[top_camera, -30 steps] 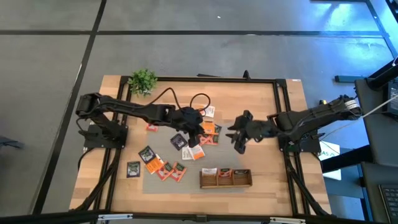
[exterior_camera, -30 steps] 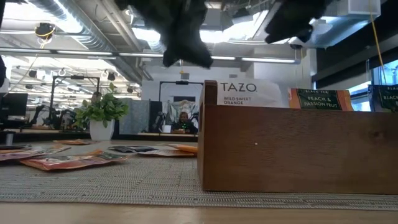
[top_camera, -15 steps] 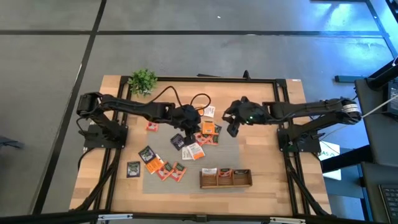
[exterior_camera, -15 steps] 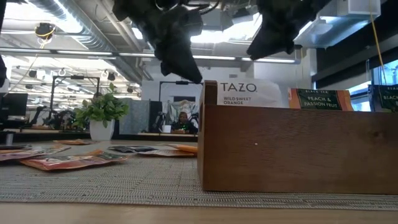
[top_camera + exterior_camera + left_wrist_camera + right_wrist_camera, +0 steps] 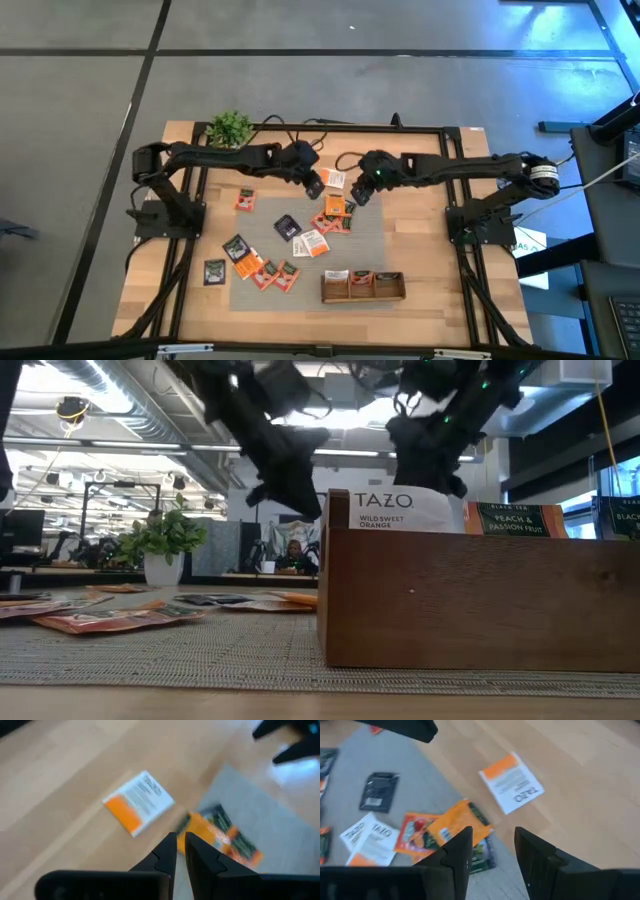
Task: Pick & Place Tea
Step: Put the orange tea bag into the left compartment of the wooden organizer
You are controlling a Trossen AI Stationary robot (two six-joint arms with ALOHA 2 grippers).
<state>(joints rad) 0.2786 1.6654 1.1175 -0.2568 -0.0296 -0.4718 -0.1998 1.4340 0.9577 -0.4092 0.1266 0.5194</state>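
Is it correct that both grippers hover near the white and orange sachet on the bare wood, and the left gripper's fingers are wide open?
Not quite. The left wrist view shows the left gripper with its fingers nearly closed, holding nothing. The rest stands: both it and the right gripper hover near the white and orange sachet on the bare wood.

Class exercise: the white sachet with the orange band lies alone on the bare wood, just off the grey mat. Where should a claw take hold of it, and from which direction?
Probably from straight above, pinching two opposite edges: the white sachet lies flat on the table, so it offers no raised side. It touches no other sachet, so every edge looks free. The right claw, open nearby, seems well placed.
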